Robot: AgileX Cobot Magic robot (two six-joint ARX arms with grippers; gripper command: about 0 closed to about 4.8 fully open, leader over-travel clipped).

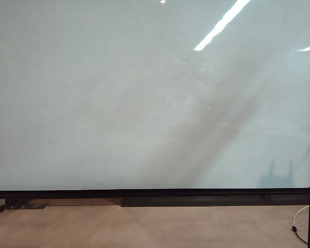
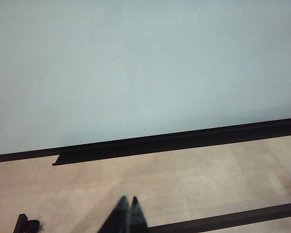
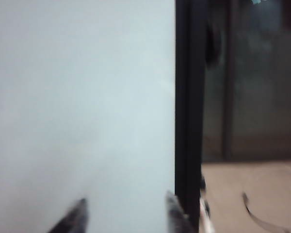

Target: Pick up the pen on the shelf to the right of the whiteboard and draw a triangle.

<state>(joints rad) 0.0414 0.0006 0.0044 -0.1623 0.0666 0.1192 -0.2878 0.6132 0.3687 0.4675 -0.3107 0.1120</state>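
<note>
Plainly, largest thing first.

Board: the whiteboard [image 1: 144,98] fills nearly the whole exterior view, glossy pale greenish-white with a thin black edge along the bottom and the right side. Bright ceiling-light streaks reflect in its upper right, and a faint grey band slants across its lower right.
Board surface: bare in all three views; no drawn line shows, and no writing, label or brand can be read anywhere.
Floor: a beige floor [image 1: 144,227] runs along the bottom of the exterior view, with a thin cable [image 1: 298,223] at the lower right.
Ledge: a long black ledge [image 1: 212,200] sits just under the board's bottom edge in the exterior view, from the middle to the right; nothing can be made out on it.
Pen: a blurred white pen-like shape shows low in the right wrist view, just right of the board's black edge.
Left arm: only the left gripper [image 2: 126,206] shows, at the bottom middle of its wrist view, aimed toward the board's bottom edge and well apart from it.
Left tool: the two dark fingertips are pressed together, with nothing between them.
Right arm: only the right gripper [image 3: 125,213] shows, blurred, at the bottom of its wrist view, facing the board beside its black right edge [image 3: 188,107].
Right tool: fingertips spread apart, nothing between them.
</note>
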